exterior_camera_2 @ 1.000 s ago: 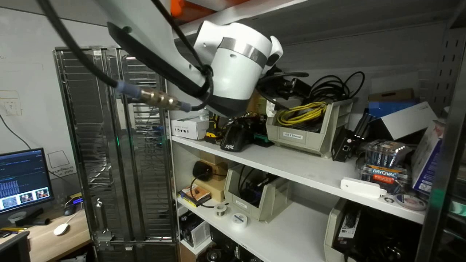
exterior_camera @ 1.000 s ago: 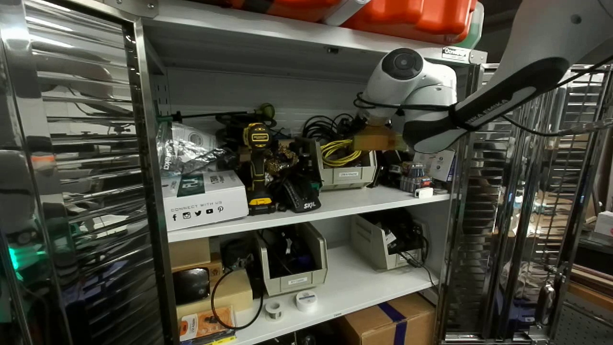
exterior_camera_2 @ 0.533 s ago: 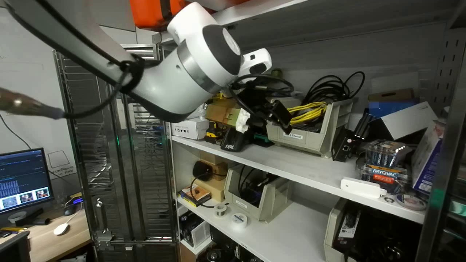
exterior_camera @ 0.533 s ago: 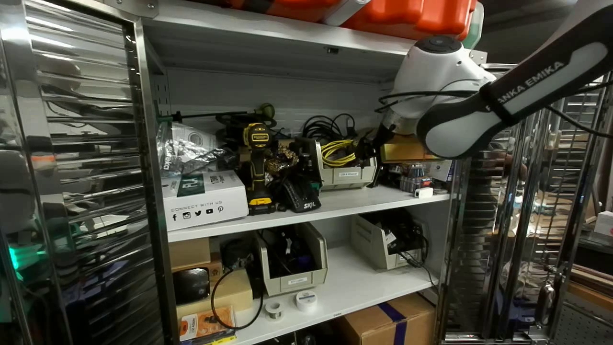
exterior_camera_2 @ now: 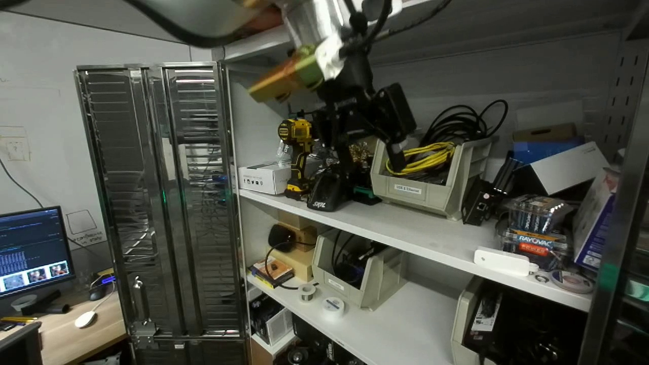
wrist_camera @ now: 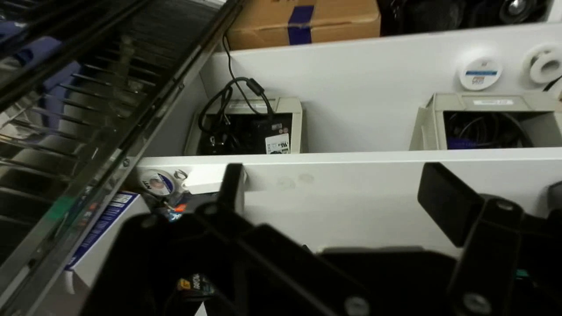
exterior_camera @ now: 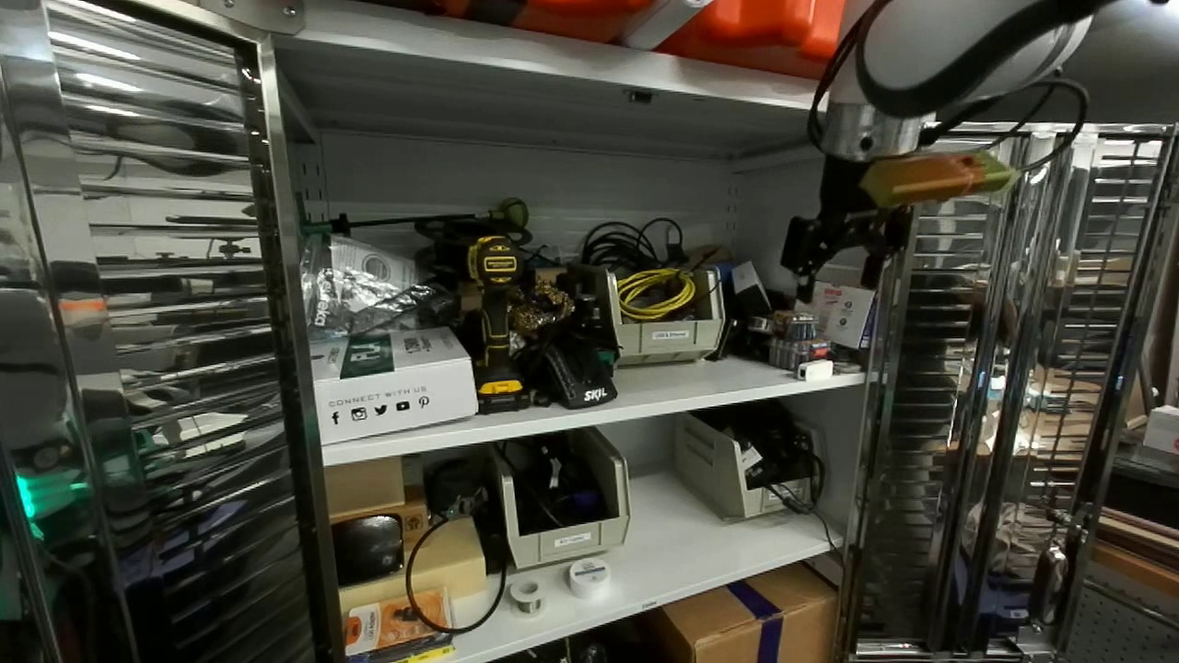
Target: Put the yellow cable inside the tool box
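The yellow cable [exterior_camera: 634,302] lies coiled in the top of the tool box [exterior_camera: 671,344], a pale grey-beige bin on the upper shelf with black cords rising behind it. An exterior view also shows the cable [exterior_camera_2: 425,162] in the tool box [exterior_camera_2: 421,199]. My gripper [exterior_camera: 838,272] is open and empty, pointing down, out in front of the shelf. In an exterior view one finger of my gripper [exterior_camera_2: 372,163] overlaps the left side of the coil, but it is nearer the camera. In the wrist view my gripper [wrist_camera: 332,188] has wide-apart fingers; cable and tool box do not show.
Left of the tool box stand a SKIL tool [exterior_camera: 580,373], a yellow-black drill [exterior_camera: 496,313] and a white carton [exterior_camera: 396,387]. Battery packs [exterior_camera_2: 537,228] stand to its right. Two grey bins [exterior_camera: 571,539] [exterior_camera: 728,465] are on the lower shelf. Metal doors [exterior_camera: 976,387] flank the cabinet.
My gripper has moved away from the front of the tool box, turning to point down, open. The cable and tool box have not visibly moved.
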`<action>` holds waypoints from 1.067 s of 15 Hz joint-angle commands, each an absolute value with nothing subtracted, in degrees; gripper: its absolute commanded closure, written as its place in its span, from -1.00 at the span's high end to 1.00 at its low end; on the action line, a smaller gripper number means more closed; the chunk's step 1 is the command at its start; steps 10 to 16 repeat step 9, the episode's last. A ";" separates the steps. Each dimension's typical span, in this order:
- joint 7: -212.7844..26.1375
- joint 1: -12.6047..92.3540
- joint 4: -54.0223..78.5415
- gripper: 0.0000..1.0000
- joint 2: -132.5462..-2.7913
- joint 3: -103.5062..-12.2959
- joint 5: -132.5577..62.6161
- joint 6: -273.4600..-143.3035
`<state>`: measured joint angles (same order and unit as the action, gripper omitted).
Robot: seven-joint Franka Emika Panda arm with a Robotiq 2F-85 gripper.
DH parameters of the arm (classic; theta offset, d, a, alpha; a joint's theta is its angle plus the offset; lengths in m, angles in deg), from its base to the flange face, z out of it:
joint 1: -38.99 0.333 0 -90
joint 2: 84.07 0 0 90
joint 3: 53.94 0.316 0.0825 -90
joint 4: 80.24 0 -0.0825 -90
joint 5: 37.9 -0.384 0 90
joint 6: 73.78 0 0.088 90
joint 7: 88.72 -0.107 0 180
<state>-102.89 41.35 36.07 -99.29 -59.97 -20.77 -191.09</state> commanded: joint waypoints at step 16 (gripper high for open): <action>-80.82 38.09 22.33 1.00 -101.49 -62.09 -32.93 -167.11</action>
